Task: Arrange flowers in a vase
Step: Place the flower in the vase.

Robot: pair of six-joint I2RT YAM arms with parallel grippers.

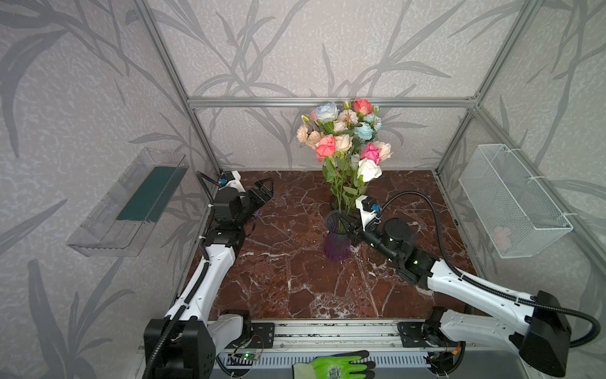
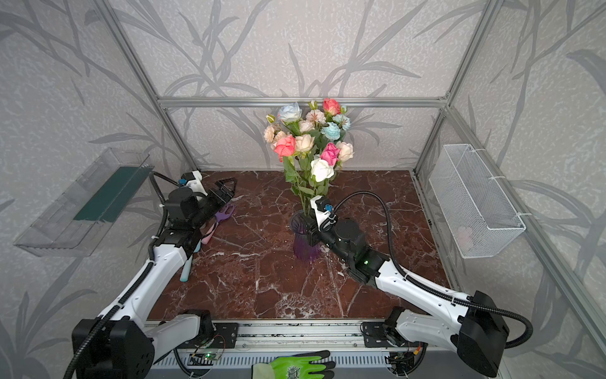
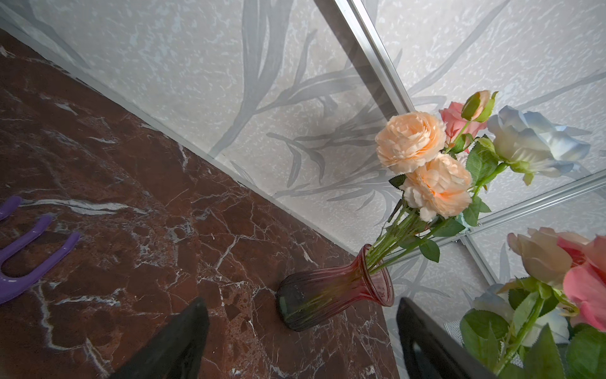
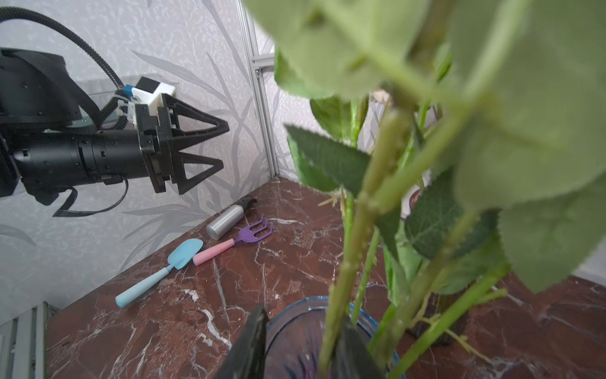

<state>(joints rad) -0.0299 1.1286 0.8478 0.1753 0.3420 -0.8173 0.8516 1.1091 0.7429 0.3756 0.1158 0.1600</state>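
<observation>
Green glove (image 1: pixel 337 365) lies nearest. The right claw (image 4: pixel 301 318), narrowly parted, straddles one stem (image 4: pixel 341 282) at the rim of the purple vase (image 1: pixel 336 247), the flowers (image 1: pixel 369 170) crowding above it, a red vase (image 3: pixel 321 295) just beyond. The left claw (image 1: pixel 266 187) gapes wide, empty, over a rake (image 4: pixel 254 232), trowel (image 4: pixel 183 257) and canister (image 4: pixel 226 220).

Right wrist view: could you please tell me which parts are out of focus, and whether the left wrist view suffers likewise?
Right wrist view: the leaves close to the lens are blurred, while the blue trowel and the left hand are sharp. Left wrist view: the pink rose at the frame's edge is soft; the vase is crisp.
</observation>
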